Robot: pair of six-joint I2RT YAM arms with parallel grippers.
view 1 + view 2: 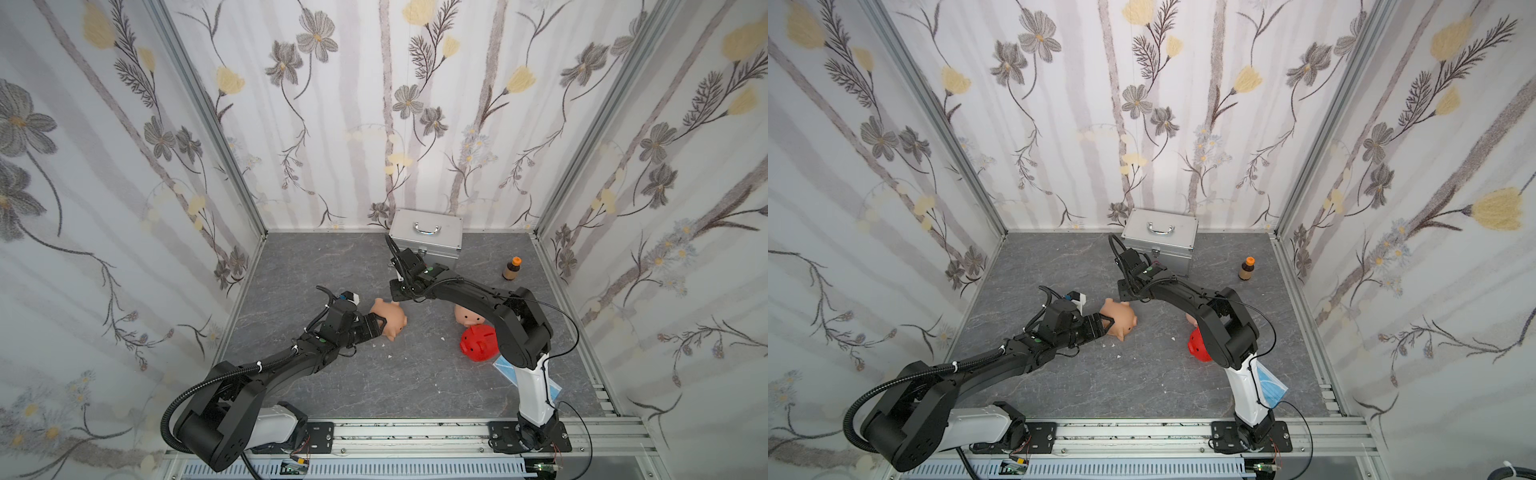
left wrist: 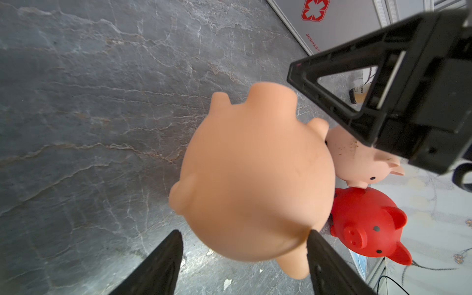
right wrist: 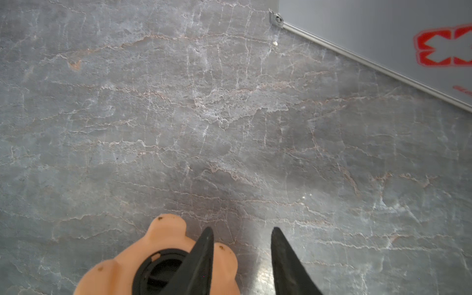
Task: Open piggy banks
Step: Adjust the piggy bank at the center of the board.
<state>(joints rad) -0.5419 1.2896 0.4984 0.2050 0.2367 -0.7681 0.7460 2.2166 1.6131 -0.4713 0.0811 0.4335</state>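
Three walls (image 1: pixel 332 104) papered with grey and yellow flowers, joined by aluminium posts (image 1: pixel 205 108), enclose a grey marble-patterned tabletop (image 1: pixel 332 386). A few white specks (image 1: pixel 390 356) lie on the surface. A silver case (image 1: pixel 428 232) with a handle stands against the back wall, and a brown bottle (image 1: pixel 511 269) with an orange cap stands upright to its right, well apart from it.

Near the table's middle, the left gripper (image 1: pixel 380 326) holds a peach piggy bank (image 1: pixel 390 318). Its fingers (image 2: pixel 327 263) are clamped on the pig's rear. The pig is tipped so that its underside and black plug (image 3: pixel 158 268) face the right wrist camera.

The right gripper (image 3: pixel 242 229) hangs just beside this pig. Its fingers (image 3: pixel 199 260) are apart, with bare tabletop between them, and one tip overlaps the plug.

A second peach piggy bank (image 1: pixel 467 316) and a red piggy bank (image 1: pixel 478 343) sit touching beside the right arm. A blue face mask (image 1: pixel 1271 384) lies by that arm's base.
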